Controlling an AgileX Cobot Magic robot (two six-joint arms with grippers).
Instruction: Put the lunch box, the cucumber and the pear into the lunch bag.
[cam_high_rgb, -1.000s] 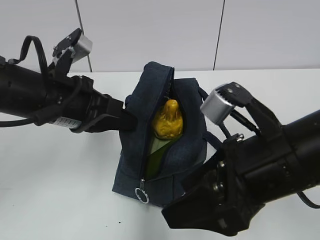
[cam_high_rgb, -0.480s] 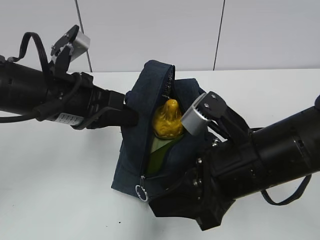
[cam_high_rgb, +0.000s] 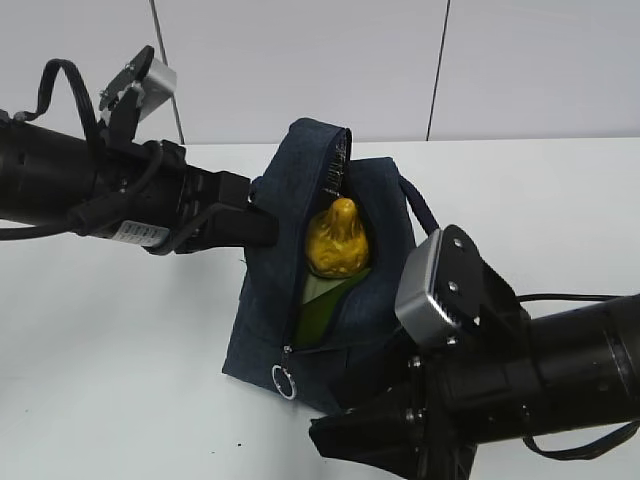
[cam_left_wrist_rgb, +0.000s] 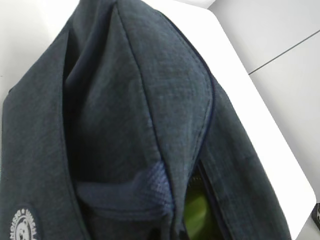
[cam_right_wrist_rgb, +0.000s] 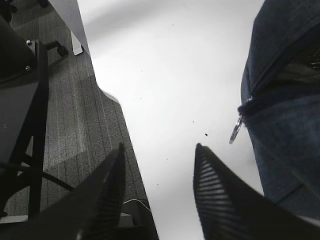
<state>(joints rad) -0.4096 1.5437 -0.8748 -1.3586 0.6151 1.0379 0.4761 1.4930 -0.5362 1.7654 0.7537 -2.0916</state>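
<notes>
The navy lunch bag stands in the middle of the table with its zipper open. The yellow pear sticks out of the opening. Under it shows a green strip, the cucumber, also glimpsed in the left wrist view. The lunch box is hidden. My left gripper presses into the bag's raised left flap and seems shut on the fabric; its fingers are hidden. My right gripper is open and empty, low at the table's front edge, right of the zipper's ring pull.
The white table has bare surface left of the bag. In the right wrist view the table's front edge, grey floor and a black stand show on the left. The ring pull hangs at the bag's front bottom.
My right arm has drawn back from the bag's front, down toward the near table edge. The left arm, the bag and the pear have barely moved.
</notes>
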